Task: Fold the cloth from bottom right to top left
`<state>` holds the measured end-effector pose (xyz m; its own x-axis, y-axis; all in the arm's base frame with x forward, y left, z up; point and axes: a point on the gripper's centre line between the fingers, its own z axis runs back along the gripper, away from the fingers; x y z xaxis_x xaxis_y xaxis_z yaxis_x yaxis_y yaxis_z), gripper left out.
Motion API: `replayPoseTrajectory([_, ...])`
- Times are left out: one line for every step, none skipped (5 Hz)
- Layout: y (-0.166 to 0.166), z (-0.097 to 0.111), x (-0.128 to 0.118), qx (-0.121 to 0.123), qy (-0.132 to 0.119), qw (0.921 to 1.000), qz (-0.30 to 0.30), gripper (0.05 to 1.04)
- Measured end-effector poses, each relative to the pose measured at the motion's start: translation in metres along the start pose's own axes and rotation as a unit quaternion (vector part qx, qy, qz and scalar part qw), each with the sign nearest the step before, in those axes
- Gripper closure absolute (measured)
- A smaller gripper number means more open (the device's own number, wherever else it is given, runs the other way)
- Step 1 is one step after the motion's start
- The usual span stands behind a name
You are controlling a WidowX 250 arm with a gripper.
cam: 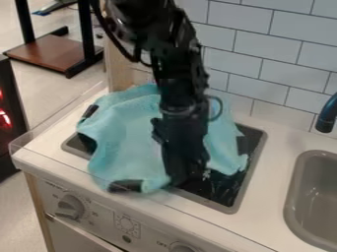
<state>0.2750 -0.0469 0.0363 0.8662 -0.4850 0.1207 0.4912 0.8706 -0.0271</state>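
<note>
A thin, light blue cloth (pixel 128 138) lies on the square black stove top with a grey rim (pixel 240 193). It is bumpy and wrinkled, and not flat. On the left side of the picture and at the front, it goes past the rim onto the smooth white counter (pixel 280 170). Another bit of it sits on the right part of the stove top, with a bumpy edge. Dark patches show at its upper left and at its front edge, and I can't tell what they are

The black robot gripper (pixel 187 178) hangs down in front of the cloth, low over the front part of the stove top. I can't tell if the gripper is spread wide, pressed together or pinching the cloth. The black robot arm (pixel 181 64) comes in from the top and hides the middle of the cloth

The grey sink (pixel 295 197) is to the right, with a dark blue tap (pixel 326 115) above it. White wall tiles (pixel 240 37) stand behind. A round grey knob (pixel 70 207) is on the stove's front
</note>
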Motion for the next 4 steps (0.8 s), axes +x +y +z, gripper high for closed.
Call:
replayPoseTrajectory([0.003,0.021,0.016,0.002,-0.029,0.9996,0.003,1.036])
replayPoseTrajectory([0.021,0.044,0.034,0.007,-0.059,0.9978,0.028,1.036])
replayPoseTrajectory([0.06,0.065,0.052,0.025,-0.081,0.9935,0.077,1.036])
replayPoseTrajectory([0.098,0.073,0.063,0.04,-0.088,0.9873,0.125,1.036])
